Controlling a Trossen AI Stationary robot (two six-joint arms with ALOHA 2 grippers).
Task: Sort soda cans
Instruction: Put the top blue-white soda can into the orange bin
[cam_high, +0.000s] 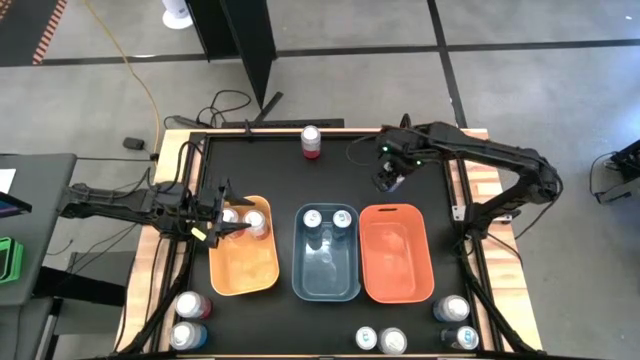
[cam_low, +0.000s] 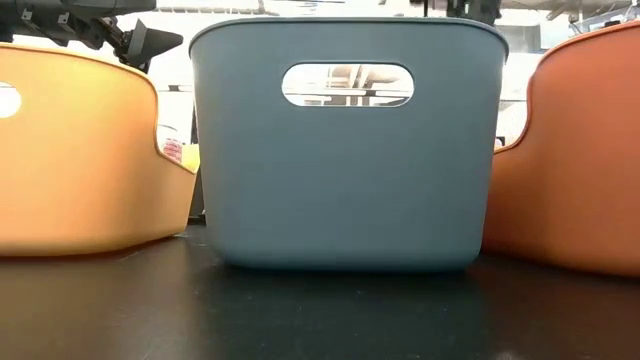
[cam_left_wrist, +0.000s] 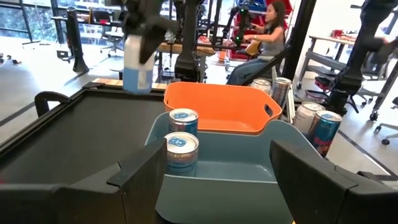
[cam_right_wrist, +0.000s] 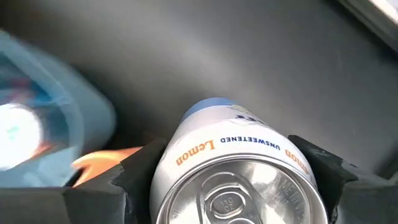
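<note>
1. The right gripper (cam_right_wrist: 227, 180) was clamped on a pale blue-and-white lemon can (cam_right_wrist: 233, 177), a finger on each side of its body just under the rim. It held the can in the air over the black table (cam_high: 270, 170), just behind the red-orange bin (cam_high: 397, 252). Lifting it clear of the bin walls was probably meant to let it be carried over to a bin.

2. The left gripper (cam_left_wrist: 208, 180) hung over the far end of the orange bin (cam_high: 243, 265) with its fingers parted and nothing between them. I judged it ready for its next pick or just done with a drop.

3. Two silver-topped cans (cam_high: 245, 219) stood in that orange bin near the left gripper, though the fingers partly hid them, so their colours were hard to tell.

4. Two pale blue cans (cam_left_wrist: 180, 140) stood upright in the blue bin (cam_high: 326, 252), which suggested sorting by colour.

5. A red can (cam_high: 311, 141) stood alone at the table's far edge. More unsorted cans (cam_high: 188, 320) waited along the near edge, at both corners and in the middle.
</note>
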